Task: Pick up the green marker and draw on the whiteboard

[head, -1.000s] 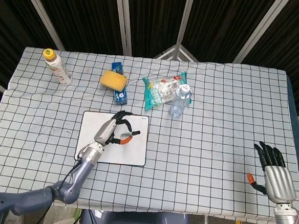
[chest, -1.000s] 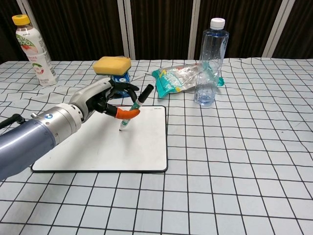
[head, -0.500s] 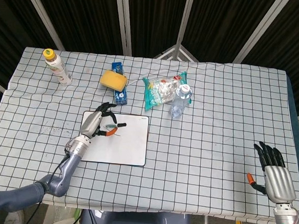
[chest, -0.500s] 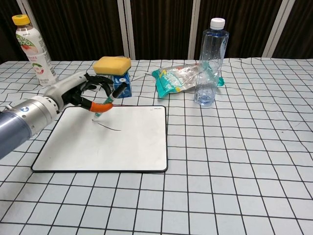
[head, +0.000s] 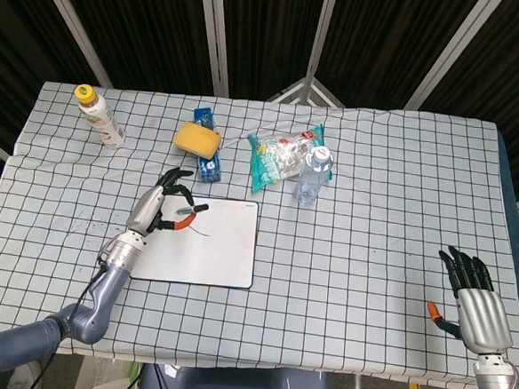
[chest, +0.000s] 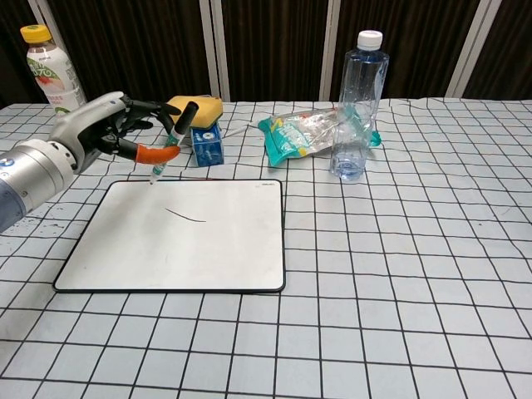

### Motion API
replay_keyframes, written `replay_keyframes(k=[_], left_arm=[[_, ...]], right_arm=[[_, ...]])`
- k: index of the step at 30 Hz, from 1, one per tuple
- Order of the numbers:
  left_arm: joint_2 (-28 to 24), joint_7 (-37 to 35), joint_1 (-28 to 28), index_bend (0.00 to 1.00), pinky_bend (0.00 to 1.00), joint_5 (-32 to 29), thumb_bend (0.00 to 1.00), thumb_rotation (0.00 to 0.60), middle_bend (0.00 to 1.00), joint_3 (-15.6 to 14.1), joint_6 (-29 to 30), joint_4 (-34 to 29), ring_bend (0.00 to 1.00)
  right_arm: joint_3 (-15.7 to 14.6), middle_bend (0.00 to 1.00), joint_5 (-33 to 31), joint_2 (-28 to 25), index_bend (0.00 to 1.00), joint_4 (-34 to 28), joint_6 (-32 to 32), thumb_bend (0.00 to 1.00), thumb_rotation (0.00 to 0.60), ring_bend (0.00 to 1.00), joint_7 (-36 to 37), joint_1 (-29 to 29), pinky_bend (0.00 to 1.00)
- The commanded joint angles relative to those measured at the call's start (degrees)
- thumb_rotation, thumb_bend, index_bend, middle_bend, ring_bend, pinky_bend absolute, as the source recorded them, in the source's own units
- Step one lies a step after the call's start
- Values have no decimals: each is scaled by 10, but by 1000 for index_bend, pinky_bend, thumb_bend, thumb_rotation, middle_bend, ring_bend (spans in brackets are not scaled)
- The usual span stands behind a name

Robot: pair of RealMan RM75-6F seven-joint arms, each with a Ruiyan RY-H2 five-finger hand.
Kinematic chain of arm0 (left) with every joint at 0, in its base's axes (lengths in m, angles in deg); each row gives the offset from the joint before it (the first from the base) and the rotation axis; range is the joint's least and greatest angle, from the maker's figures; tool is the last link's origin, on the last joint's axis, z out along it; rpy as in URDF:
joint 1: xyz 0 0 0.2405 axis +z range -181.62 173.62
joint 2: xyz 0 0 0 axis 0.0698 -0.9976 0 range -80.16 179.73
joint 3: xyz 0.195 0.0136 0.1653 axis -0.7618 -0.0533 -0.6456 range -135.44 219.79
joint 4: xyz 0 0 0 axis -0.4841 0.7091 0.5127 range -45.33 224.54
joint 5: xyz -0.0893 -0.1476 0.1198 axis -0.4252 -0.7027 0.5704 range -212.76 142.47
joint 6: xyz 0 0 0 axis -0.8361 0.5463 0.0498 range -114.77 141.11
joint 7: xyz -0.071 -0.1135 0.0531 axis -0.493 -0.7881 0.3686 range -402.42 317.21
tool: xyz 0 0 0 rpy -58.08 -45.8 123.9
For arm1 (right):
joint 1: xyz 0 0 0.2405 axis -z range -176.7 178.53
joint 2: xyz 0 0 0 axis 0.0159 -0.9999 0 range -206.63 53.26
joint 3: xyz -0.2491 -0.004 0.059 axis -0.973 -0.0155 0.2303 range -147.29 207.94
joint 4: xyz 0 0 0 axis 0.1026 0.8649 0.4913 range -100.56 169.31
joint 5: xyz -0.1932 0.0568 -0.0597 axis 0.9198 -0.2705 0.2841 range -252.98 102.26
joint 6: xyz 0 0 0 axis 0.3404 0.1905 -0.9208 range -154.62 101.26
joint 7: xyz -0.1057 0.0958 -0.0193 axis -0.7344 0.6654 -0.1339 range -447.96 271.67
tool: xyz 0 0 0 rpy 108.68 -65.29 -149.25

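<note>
Green marker (chest: 170, 150) in left hand (chest: 104, 131) tilts, tip down toward whiteboard (chest: 216, 249).

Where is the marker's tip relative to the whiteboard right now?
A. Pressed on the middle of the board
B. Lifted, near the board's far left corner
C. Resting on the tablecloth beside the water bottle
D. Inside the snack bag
B: in the chest view the left robot hand holds the green marker with its tip lifted near the far left corner of the whiteboard, away from the short drawn line.
</note>
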Motion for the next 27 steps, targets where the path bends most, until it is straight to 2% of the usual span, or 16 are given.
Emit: replay_keyframes(k=[1,7,15,27], left_arm=[[2,11,3,684,17,-9,524,600,129,-8,-5,-41,0],[30,40,-8,684,17,-17,523,600,129,-17,-14,-57,0],[69,71,-22,684,17,-33,521,600,129,-18,-21,-40,0],[90,84,-32,684,17,-47,521,600,129,-11,-26,-18,0]], right_arm=[[0,0,-1,0,0,0,0,350,600,0,0,0,0],[1,0,-1,0,0,1,0,350,600,0,1,0,0],[1,0,0,-2,0,1,0,350,600,0,5,0,0],[0,0,1,-2,0,2,2,350,600,0,8,-1,0]])
